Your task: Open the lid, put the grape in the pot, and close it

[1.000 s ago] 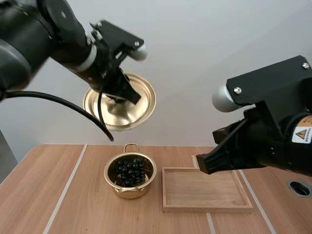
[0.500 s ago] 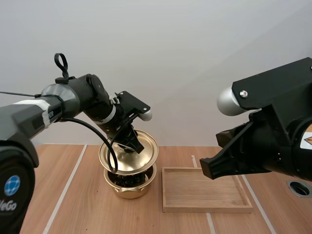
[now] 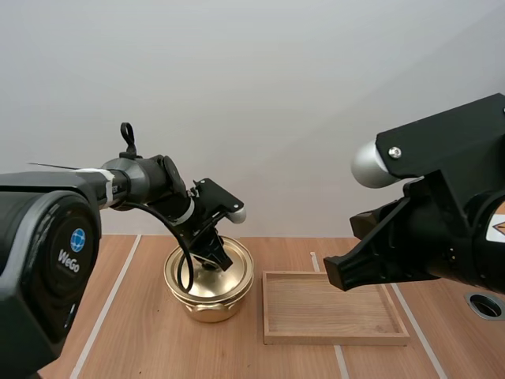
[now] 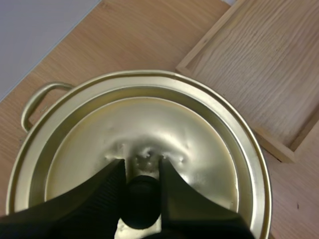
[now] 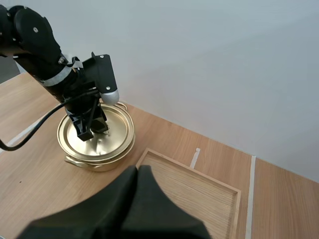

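The left gripper (image 4: 141,168) has its two fingers (image 4: 107,199) clamped on the small dark knob (image 4: 142,204) of the lid (image 4: 149,127). The knob sits squarely between the jaws, pinched from both sides. The lid's golden disc spreads out from the knob just under the fingertips. It lies on the pot (image 3: 209,306), directly below the jaws, and as far as I can see it sits rim on rim. I cannot tell whether it has dropped fully into its seat. One loop handle (image 4: 34,102) of the pot pokes out past the lid's edge, to one side of the jaws. The lid hides what is in the pot.

The lid is round, so no long axis matters. What counts is that it looks centred under the jaws. I judge that the coming move is to part the fingers and rise straight up off the knob, without dragging it sideways.

Past the pot, on the side away from that handle, the tray (image 3: 331,337) lies just beside it on the table (image 3: 118,332). The right gripper (image 5: 138,172) has its fingers together on nothing and hangs near the tray, well apart from the knob. The left arm is by far the nearer one.
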You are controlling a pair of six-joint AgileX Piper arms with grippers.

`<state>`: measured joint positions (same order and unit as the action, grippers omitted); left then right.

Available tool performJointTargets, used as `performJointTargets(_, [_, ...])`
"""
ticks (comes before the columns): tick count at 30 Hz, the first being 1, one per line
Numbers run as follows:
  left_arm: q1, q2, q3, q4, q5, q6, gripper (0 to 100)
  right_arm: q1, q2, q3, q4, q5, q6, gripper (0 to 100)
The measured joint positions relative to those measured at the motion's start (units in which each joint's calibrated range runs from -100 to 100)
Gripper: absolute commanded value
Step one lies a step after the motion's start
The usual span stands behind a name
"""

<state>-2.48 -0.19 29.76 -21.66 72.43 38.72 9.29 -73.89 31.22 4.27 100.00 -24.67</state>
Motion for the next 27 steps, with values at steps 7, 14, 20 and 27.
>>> performJointTargets(7, [0.00,0.6,0.9,-3.4,-3.0,2.6,0,0.0,0.0,0.0,0.0,0.0,0.0,0])
performJointTargets(14, [0.00,3.6,0.9,-4.0,-4.6,3.0,0,0.0,0.0,0.0,0.0,0.0,0.0,0])
performJointTargets(20, [0.00,3.7,0.9,-4.0,-5.0,3.0,0,0.0,0.0,0.0,0.0,0.0,0.0,0])
performJointTargets(27, [0.00,3.7,0.9,-4.0,-5.0,3.0,13,0.0,0.0,0.0,0.0,0.0,0.0,0])
